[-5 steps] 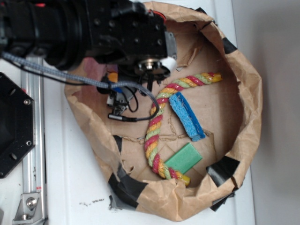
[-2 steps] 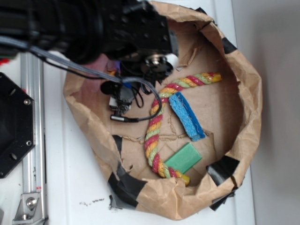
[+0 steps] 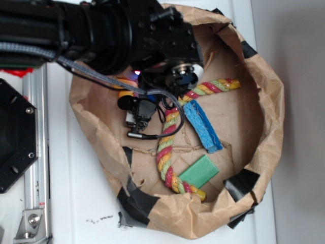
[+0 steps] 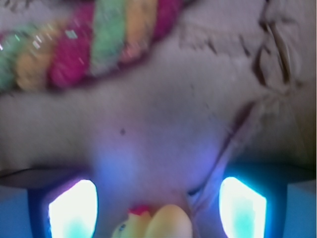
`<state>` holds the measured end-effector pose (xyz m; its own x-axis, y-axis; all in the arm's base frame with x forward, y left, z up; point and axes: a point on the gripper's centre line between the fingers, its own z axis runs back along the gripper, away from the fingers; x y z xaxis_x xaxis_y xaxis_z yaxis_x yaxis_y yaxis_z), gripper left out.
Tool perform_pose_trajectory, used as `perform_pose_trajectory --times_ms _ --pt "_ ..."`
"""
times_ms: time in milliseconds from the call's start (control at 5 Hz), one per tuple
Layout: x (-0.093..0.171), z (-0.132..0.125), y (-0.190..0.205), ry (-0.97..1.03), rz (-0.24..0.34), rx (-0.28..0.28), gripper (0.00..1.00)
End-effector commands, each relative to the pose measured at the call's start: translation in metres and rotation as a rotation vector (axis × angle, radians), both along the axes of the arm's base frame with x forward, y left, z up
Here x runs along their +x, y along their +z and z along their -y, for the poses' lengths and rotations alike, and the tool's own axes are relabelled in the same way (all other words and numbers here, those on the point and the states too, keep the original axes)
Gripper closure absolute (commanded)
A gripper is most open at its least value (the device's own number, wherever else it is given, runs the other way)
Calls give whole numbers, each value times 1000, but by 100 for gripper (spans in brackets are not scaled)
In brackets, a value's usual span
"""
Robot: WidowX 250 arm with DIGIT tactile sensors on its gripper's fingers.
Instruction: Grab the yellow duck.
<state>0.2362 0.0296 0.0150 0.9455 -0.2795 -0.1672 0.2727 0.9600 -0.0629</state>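
While the gripper (image 4: pixel 157 210) hangs low with jaws spread apart, the duck (image 4: pixel 154 222) sits between its two glowing fingers (image 4: pixel 73 208), at the wrist view's bottom edge, not yet pinched. Beyond lies bare brown paper, then the rope (image 4: pixel 94 44) further off. Step in hand, by my reading: moving right, off the duck and toward the rope. Next move likely calls for a return to the left, then closing squarely on the duck's body.
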Motion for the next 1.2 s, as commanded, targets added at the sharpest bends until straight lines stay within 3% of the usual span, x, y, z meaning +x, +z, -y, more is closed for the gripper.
perform_pose_trajectory --times_ms 0,200,600,1000 --pt "1 9 6 -46 40 -11 0" --pt "-1 7 4 -47 14 4 0" --pt "-23 -4 -7 -1 -169 -68 0" --pt "-37 4 1 -6 -158 -76 0"
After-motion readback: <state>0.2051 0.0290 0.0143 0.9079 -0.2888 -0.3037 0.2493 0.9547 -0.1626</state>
